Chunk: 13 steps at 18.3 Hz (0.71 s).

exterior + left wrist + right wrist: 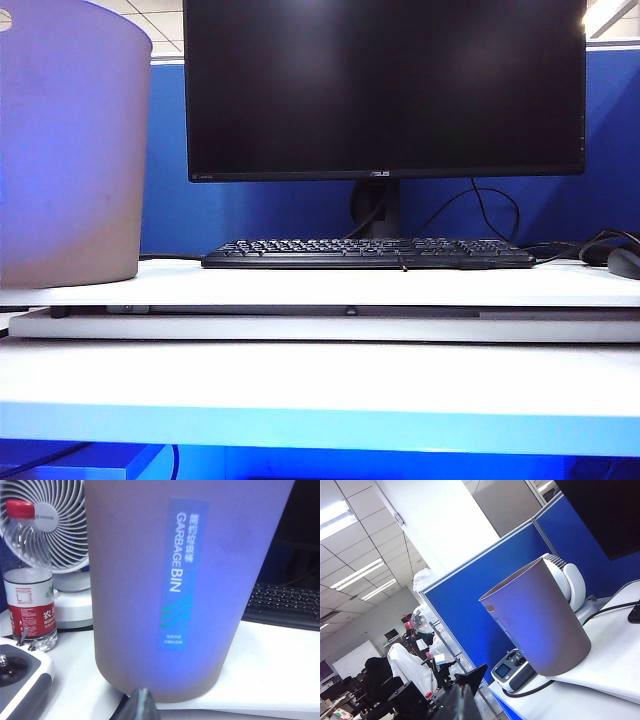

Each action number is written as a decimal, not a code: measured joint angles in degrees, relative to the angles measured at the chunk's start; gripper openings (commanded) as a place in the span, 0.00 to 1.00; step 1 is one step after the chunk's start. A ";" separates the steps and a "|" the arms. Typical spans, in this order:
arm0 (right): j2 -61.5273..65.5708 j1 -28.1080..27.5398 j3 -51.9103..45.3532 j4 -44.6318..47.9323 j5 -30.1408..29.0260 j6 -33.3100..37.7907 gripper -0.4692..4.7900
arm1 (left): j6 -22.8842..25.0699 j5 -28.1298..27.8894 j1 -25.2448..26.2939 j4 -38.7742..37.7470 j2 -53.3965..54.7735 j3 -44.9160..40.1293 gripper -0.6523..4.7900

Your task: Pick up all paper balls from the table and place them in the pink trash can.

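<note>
Fingertips of the left gripper (142, 704) show only as a dark wedge at 6 o'clock in the left wrist view, nearly closed, most likely on something thin, just before the base of the bin (170, 580). Most of that gripper is cut off by the frame edge. The right gripper (462, 700) appears as dark, blurred shapes at 6 o'clock in its own view; its fingers are together.

The bin stands upright on the table (320, 375), at 9 o'clock in the exterior view, its rim cut off there. No paper balls show on the table in any view, and the bin's inside is hidden.

The left wrist view shows the bin's "GARBAGE BIN" label (181, 575), a red-capped bottle (29, 580) and a white fan (50, 530) at 9 to 10 o'clock. Only the exterior view shows the whole monitor (385, 88) and keyboard (367, 252); neither gripper appears there. A small device with a screen (512, 670) sits beside the bin in the right wrist view.
</note>
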 measured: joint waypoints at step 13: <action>0.00 0.00 0.00 0.00 0.02 0.00 0.08 | 0.22 0.07 -0.92 -4.46 -1.20 0.00 0.11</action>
